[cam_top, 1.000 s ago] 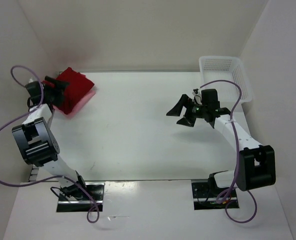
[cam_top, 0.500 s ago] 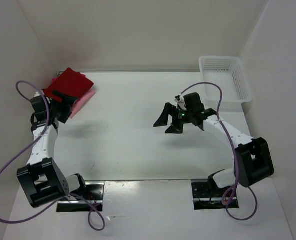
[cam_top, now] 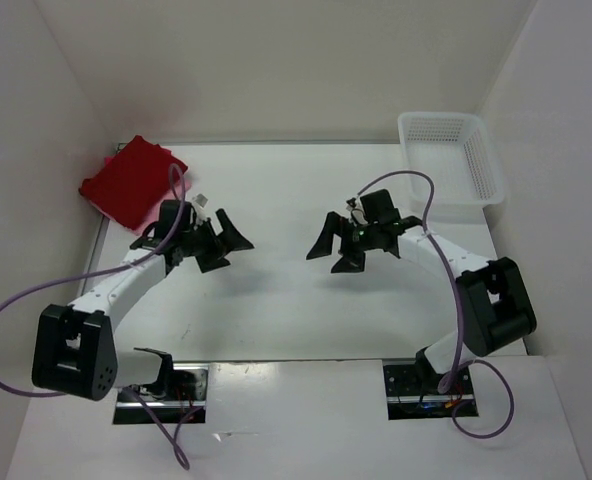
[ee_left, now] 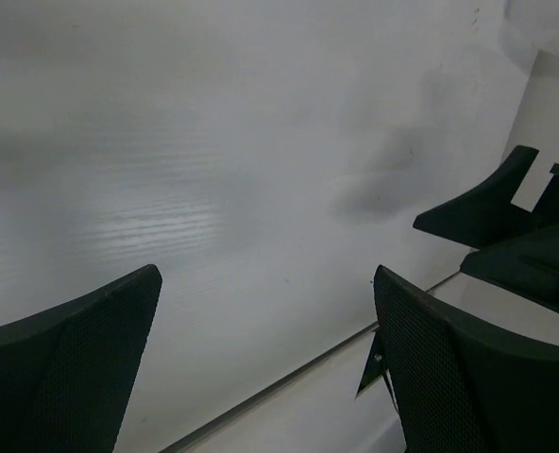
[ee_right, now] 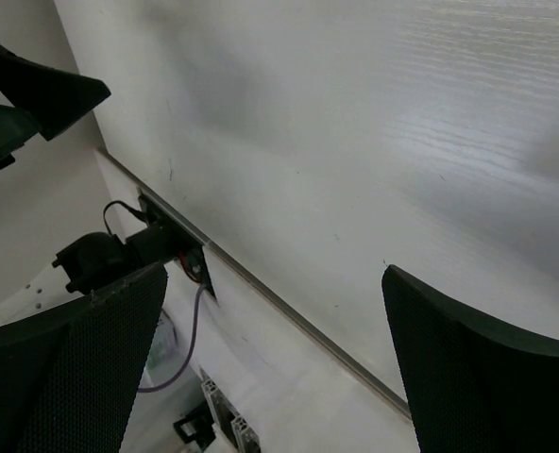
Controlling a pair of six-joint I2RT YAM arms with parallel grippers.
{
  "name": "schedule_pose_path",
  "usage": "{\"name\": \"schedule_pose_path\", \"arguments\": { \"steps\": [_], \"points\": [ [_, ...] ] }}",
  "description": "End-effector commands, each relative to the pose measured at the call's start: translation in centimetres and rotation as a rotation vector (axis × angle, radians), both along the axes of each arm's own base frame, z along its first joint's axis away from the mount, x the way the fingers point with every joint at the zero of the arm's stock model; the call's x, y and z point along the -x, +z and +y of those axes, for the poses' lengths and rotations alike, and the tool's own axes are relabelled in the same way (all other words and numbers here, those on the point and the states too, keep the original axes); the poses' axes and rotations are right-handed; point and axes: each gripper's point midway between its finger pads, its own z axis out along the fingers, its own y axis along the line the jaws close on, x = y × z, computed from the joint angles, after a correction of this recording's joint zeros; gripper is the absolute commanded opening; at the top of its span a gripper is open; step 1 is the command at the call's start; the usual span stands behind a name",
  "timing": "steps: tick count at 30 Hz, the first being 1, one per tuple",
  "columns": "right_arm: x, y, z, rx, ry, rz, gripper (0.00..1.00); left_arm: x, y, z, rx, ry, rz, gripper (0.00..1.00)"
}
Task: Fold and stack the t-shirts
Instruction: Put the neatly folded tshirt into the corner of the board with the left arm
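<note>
White table (cam_top: 286,195) ringed by white walls. Folded t-shirts (cam_top: 131,185) piled in far left corner, probably parked as finished stack. Left gripper (cam_top: 231,252) and right gripper (cam_top: 324,258) held over middle, well apart from pile, jaws spread wide, nothing gripped. Counted: one pile, red on top, pink edge under, third shirt not made out. One basket (cam_top: 451,160) far right, nothing seen inside.

Two arms, one gripper apiece: left gripper (cam_top: 224,248), right gripper (cam_top: 332,253), two fingers on each; one white basket (cam_top: 438,117) at two o'clock; one t-shirts pile (cam_top: 133,185) at ten o'clock, red on top, shirt count unclear; two purple cables (cam_top: 401,176).
</note>
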Motion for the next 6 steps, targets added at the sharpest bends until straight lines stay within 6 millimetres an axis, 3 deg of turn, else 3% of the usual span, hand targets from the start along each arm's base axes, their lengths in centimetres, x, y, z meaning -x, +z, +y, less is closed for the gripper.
{"name": "schedule_pose_path", "arguments": {
  "steps": [1, 6],
  "points": [
    [-0.8, 1.4, 0.9, -0.034, 0.036, -0.047, 1.0, -1.6, 2.6, -1.8, 0.036, -0.052, -0.062, 1.0],
    [-1.0, 1.9, 0.7, -0.028, 0.023, -0.074, 1.0, -2.6, 2.6, -3.0, 0.047, -0.096, -0.061, 1.0]
  ]
}}
